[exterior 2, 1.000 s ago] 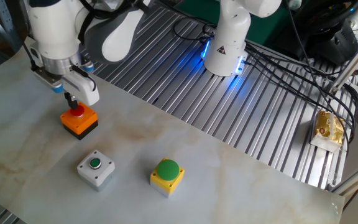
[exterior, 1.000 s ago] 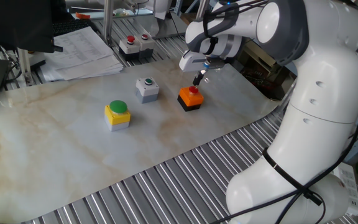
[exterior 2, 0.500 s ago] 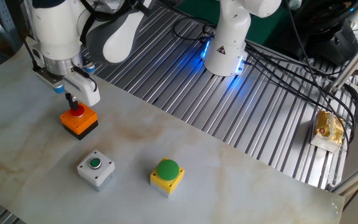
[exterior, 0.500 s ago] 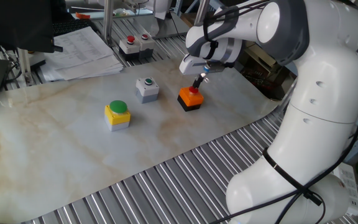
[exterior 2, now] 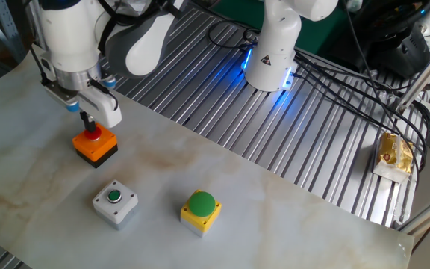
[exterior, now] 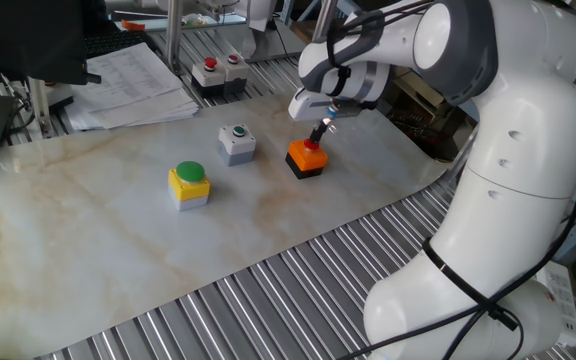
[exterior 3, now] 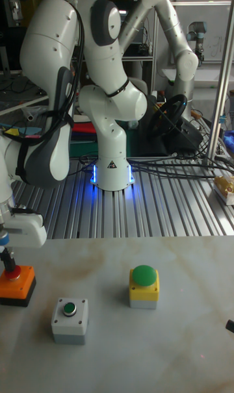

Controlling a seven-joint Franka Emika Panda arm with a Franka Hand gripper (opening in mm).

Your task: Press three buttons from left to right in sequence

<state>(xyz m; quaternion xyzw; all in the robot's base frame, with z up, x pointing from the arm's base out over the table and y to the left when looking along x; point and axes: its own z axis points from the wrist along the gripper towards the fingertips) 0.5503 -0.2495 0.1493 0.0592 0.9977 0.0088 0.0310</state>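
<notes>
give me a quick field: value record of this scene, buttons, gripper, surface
surface: marbled tabletop
yellow box with big green cap: leftmost in the one fixed view
grey box with small green cap: middle of the row
orange-black box with red cap: under the gripper
gripper: tip on the red cap, pointing down
gripper state: shut
also present: two grey-and-black boxes with red buttons, papers

Table: three buttons in a row. Left button; middle button; right button, beneath my claw.

Arm bent low; claw pointing straight down; fingertips together
</notes>
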